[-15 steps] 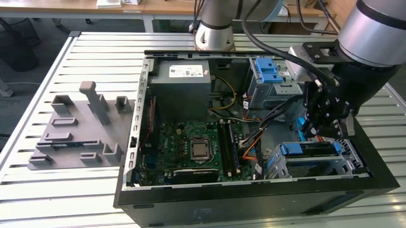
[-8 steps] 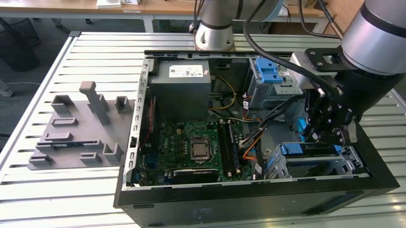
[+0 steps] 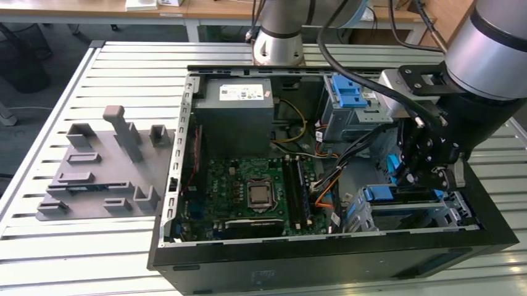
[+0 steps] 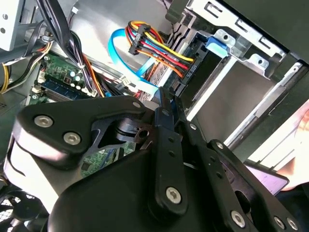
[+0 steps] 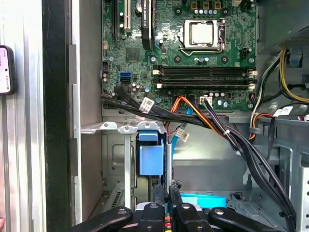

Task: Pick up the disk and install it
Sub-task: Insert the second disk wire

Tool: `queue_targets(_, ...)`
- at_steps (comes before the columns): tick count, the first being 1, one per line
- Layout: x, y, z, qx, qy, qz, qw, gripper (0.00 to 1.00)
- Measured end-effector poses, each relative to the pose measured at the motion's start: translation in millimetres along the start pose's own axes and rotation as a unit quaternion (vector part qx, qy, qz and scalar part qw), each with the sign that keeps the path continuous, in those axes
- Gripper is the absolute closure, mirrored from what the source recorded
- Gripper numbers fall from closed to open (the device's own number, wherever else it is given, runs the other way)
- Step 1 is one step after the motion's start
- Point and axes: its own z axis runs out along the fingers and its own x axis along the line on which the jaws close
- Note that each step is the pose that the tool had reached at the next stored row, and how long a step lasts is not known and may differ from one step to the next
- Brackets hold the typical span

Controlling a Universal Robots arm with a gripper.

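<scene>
A: Where's the gripper (image 3: 432, 179) rel. to the PC case (image 3: 173, 185)?

B: Inside it, down in the corner on the exterior view's right, by the case's front wall. It hangs over the lower drive cage (image 3: 445, 213).

A: Fingers?

B: Nearly closed in both wrist views, small gap, most likely something thin between them. In the first wrist view the tips (image 5: 169, 191) sit just beside a blue bracket end. Touching or not, can't tell.

A: And the disk (image 3: 381, 193)?

B: In that same lower cage, i.e. already inside the case. Its blue bracket end (image 5: 149, 159) shows at the cage's mouth, w/ the metal cage walls on both sides. Most of the body is hidden by the cage and the gripper.

A: Anything around it?

B: A bundle of black cables (image 5: 207, 121) crosses the case between the motherboard (image 3: 255, 191) and the cage. In the second wrist view a red-yellow-black power lead (image 4: 159, 53) and a flat blue data cable (image 4: 126, 58) run toward the cage, past the gripper (image 4: 169, 99).

A: Rest of the case?

B: PSU (image 3: 239, 98) at the far wall, next to an upper grey bay w/ a blue latch piece (image 3: 350, 92) on top.

A: Outside the case?

B: A grey moulded fixture (image 3: 99, 166) on the slatted table (image 3: 123, 68), right beside the case on the exterior view's left.
</scene>
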Motion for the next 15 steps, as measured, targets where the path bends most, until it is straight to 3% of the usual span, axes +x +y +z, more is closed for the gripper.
queue_targets(15, 7.0, -2.7, 2.0, -0.0001, -0.006, 0.0, 1.0, 0.84)
